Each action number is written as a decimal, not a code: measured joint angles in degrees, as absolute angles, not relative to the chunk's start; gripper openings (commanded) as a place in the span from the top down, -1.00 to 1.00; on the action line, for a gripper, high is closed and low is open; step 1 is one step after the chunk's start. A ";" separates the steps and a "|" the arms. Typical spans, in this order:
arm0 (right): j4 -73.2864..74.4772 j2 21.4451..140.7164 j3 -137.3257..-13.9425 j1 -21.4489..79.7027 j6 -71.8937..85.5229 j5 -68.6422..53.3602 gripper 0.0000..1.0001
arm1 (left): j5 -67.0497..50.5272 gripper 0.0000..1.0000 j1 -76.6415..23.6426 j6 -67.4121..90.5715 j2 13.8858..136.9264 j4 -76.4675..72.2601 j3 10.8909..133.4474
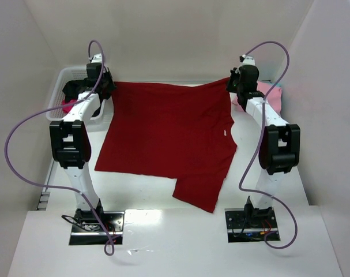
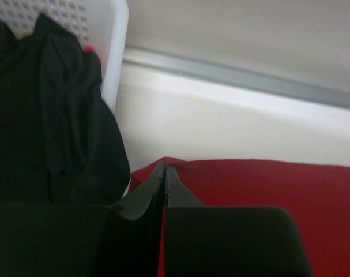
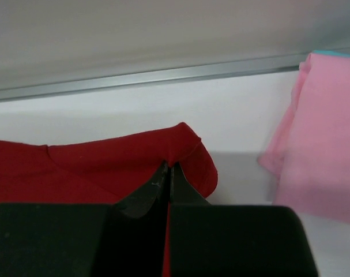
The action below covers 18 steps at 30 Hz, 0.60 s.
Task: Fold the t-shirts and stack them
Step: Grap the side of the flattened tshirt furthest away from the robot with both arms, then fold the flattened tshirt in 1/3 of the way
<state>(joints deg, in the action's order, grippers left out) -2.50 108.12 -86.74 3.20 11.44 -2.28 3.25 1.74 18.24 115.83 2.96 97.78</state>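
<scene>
Red shirt (image 1: 163,133): near part lay spread mid-table (image 1: 134,193), back edge held up in the air between the two grippers.
Left gripper (image 2: 165,173): fingers pinched tight on the shirt's far-left corner, just beside the basket (image 1: 65,81).
Right gripper (image 3: 168,170): pinched tight on the far-right corner, near the pink shirt (image 3: 324,144).
Axis: the tag (image 1: 225,133) sat at the right edge, so the shirt seemingly ran left to right, collar rightwards, one sleeve towards the near edge.
Coming move: the cloth lay nearward of both grips, each arm at its own corner; a fold would likely draw the far edge nearward.

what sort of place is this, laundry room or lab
Most likely a robotics lab cell, not a home: two arms bolted to a white table, white panels walling it in, and a dark red t-shirt beside a basket.
</scene>
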 measured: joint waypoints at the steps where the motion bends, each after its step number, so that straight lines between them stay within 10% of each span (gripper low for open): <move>1: -2.48 107.46 -85.89 3.20 11.44 -2.50 1.00 | 2.70 0.99 1.74 18.00 115.37 2.85 96.75; 18: -0.84 86.19 -61.30 3.22 12.58 -7.77 1.00 | 1.74 0.99 1.83 15.09 103.50 7.05 80.68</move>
<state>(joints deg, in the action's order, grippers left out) -0.84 86.19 -61.30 3.22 12.58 -7.77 1.74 1.83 15.09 103.50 7.05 80.68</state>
